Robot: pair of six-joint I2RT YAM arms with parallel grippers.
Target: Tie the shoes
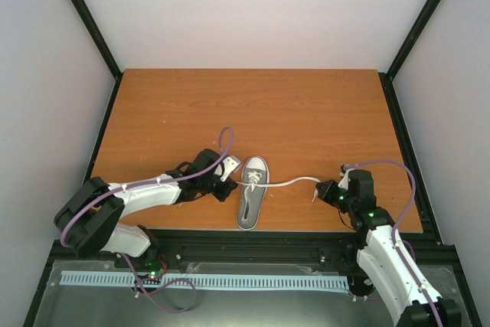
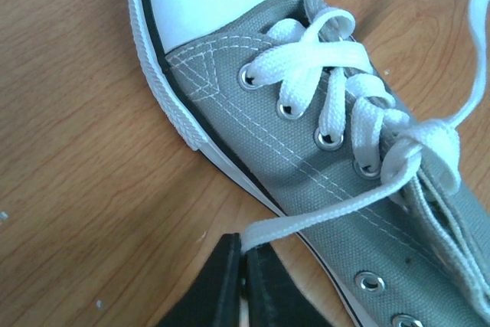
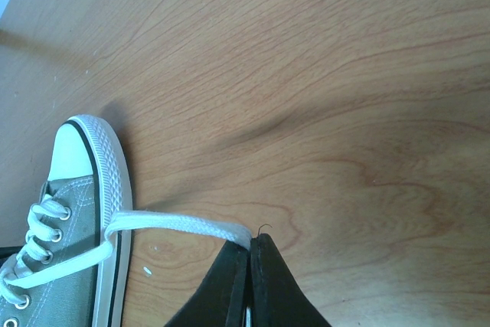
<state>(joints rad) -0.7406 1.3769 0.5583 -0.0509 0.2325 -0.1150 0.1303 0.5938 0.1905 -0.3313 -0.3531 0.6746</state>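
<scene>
Clamps left fingers [image 2: 243,254] and right fingers [image 3: 250,254] each on one end of the white laces [image 2: 329,208], holding them outward, likely to cinch the crossing, with the grey canvas sneaker [image 1: 253,193] between them on the tabletop [image 1: 253,105], nearer the left.

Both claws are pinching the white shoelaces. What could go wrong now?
1. The left claw and right claw pinch the laces only at their very tips, so a lace might slip out.
2. Nothing holds the sneaker down, so a hard sideways pull could drag or turn it on the table.
</scene>
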